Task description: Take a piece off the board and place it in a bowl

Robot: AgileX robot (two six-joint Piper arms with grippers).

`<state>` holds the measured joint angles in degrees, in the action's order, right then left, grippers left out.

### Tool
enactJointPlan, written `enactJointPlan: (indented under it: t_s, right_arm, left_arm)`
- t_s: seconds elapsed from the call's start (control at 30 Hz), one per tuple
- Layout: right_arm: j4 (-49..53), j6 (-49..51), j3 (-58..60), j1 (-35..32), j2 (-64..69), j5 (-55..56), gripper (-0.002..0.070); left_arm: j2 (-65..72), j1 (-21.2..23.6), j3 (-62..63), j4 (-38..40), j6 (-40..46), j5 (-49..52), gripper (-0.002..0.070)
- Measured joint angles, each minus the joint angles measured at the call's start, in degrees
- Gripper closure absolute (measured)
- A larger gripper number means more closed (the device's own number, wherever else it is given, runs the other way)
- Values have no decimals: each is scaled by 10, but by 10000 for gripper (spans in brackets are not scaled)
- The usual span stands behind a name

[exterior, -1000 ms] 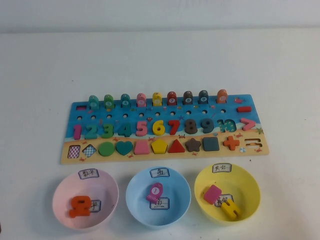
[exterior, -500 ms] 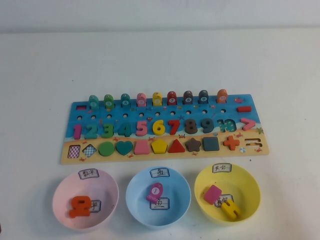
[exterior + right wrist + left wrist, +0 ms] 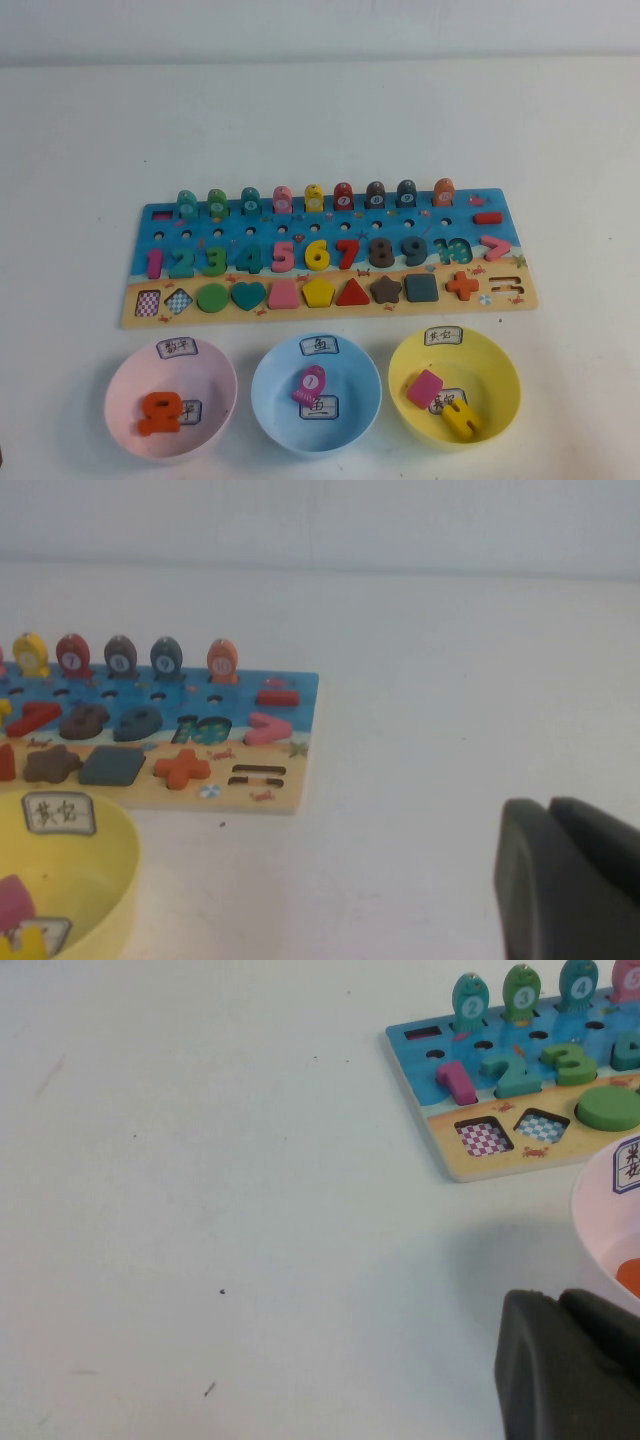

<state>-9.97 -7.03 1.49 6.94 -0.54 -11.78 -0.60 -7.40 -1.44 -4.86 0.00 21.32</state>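
Note:
The orange "10" piece (image 3: 160, 411) lies flat inside the pale pink bowl (image 3: 125, 385), at the front left of the table. On the board (image 3: 500, 300), the "10" recess (image 3: 455, 248) near the right end of the number row stands empty. Only a sliver of my left gripper shows in the high view. In the left wrist view my left gripper (image 3: 556, 1298) is shut and empty, just beside the pink bowl's rim (image 3: 600, 1210), with a sliver of the orange piece (image 3: 630, 1275) showing. My right gripper (image 3: 550, 805) is shut and empty over bare table, to the right of the board (image 3: 295, 695).
A light blue bowl (image 3: 275, 400) holds a pink peg (image 3: 310, 384). To its right, a yellow bowl (image 3: 500, 380) holds a pink square (image 3: 425, 388) and a yellow piece (image 3: 462, 420). The three bowls stand in a row in front of the board.

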Motion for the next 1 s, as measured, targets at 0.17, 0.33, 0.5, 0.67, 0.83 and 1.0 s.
enactJointPlan:
  t_s: [0.17, 0.33, 0.5, 0.67, 0.83, 1.0]
  right_arm:
    - [9, -3, 0, 0, 0, -56, 694]
    - [9, -3, 0, 0, 0, -87, 694]
    - [10, -3, 0, 0, 0, -89, 694]
    - [10, -3, 0, 0, 0, -89, 694]
    - [10, -3, 0, 0, 0, -89, 694]
    - [10, -3, 0, 0, 0, -89, 694]
  left_arm:
    - [0, 0, 0, 0, -3, 0, 679]
    - [0, 0, 0, 0, 0, 0, 679]
    - [0, 0, 0, 0, -3, 0, 679]
    - [0, 0, 0, 0, -3, 0, 679]
    - [0, 0, 0, 0, 0, 0, 679]
    - [0, 0, 0, 0, -3, 0, 679]
